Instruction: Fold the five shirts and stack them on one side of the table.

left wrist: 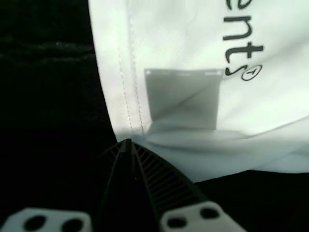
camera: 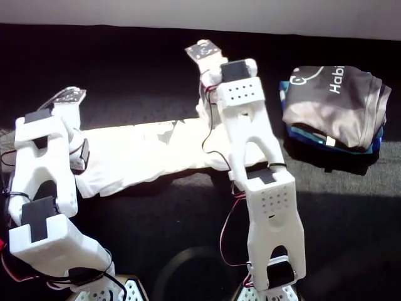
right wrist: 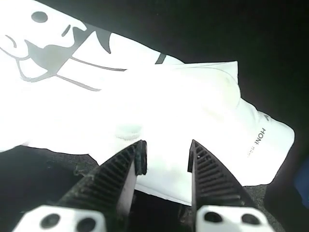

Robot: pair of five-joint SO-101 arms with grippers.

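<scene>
Across middle of bench (camera: 125,69): white shirt (camera: 150,157), spread long & flat betw. the two arms, already folded lengthwise. Lies close to stack of folded shirts (camera: 335,106) at far right side, dark one on top.

Left gripper (left wrist: 126,145): fingers pressed together, tip right at hem corner of shirt; can't tell if cloth is caught betw. them. Right gripper (right wrist: 166,153): fingers spread, hovering over edge at opp. end, nothing pinched.

Step in hand, prob.: next fold of white shirt. To do it well:
- Get a real bite of cloth at both ends before lifting. Close right fingers on edge; check left has hem, not just bench cover.
- Lift both ends together, same height, fabric taut, no sag or twist.
- Carry over in one sweep, lay edge on edge, let go only once flat.
- Smooth wrinkles near mid afterwards.

Writing:
- Left wrist view: dark lettering across shirt near hem, w/ grey square patch (left wrist: 183,99) beside it.
- Right wrist view: dark line drawing (right wrist: 43,55) & small lettering at other end.
- High view: white lettering on top of stack.

Not read off.
</scene>
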